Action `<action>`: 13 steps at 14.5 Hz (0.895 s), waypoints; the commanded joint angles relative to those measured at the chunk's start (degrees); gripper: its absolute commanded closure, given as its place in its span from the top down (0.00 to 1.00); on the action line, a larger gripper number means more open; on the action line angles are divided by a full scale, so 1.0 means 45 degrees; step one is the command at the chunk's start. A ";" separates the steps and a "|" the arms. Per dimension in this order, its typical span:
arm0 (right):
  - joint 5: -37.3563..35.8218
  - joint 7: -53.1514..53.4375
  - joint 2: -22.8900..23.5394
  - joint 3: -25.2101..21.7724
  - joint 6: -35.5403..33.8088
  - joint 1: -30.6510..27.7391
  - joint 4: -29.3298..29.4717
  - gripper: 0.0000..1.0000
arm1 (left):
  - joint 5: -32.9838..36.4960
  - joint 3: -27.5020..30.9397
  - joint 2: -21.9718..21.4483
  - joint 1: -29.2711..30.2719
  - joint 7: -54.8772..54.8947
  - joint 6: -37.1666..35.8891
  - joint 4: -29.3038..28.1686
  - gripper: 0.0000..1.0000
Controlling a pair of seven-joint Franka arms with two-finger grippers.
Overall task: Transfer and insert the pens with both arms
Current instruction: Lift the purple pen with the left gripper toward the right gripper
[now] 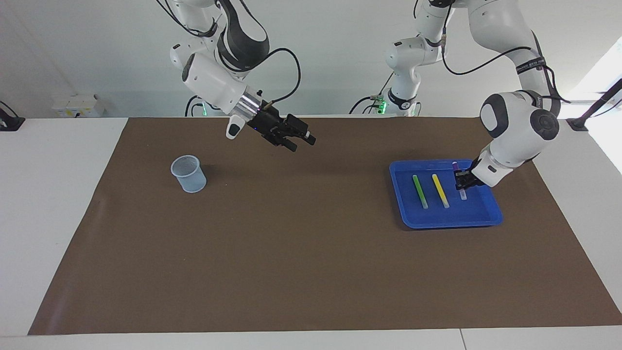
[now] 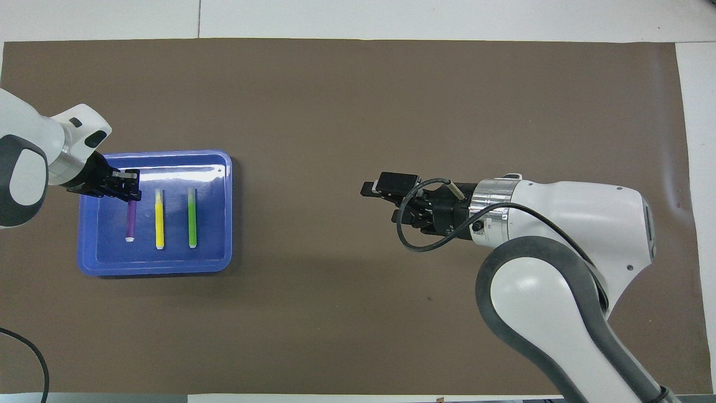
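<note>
The left end effector (image 1: 463,183) is pinching the purple pen (image 2: 131,219) above the blue tray (image 1: 446,221) (first pickup), needing a lift toward the right end effector (image 1: 296,142), which is waiting spread over the desk (image 1: 311,253).

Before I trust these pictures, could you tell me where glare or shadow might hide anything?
Facing view: bright daylight washes out the table's edge at the left arm's end; the right gripper casts a soft shadow on the mat near the cup. Overhead view: white glare streaks the tray floor at its farther rim, just clear of the pens; the cup is hidden.

Blue tray (image 1: 401,214), clear cup (image 1: 188,173), brown mat (image 1: 291,253)
</note>
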 commanded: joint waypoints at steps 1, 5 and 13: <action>0.0493 -0.0460 -0.0247 0.0070 0.0179 -0.0062 -0.0272 1.00 | -0.1628 -0.0230 0.0079 -0.0635 -0.4425 -0.1495 0.1420 0.00; 0.0493 -0.0285 -0.0247 0.0070 0.0237 0.0113 -0.0272 1.00 | -0.4109 -0.1714 -0.0254 -0.0636 -1.1286 -0.1050 0.1501 0.00; 0.0512 0.0651 0.0162 0.0556 0.1876 0.1051 0.0430 1.00 | -0.7627 -0.2986 -0.0819 -0.1007 -1.5790 0.1293 0.0137 0.00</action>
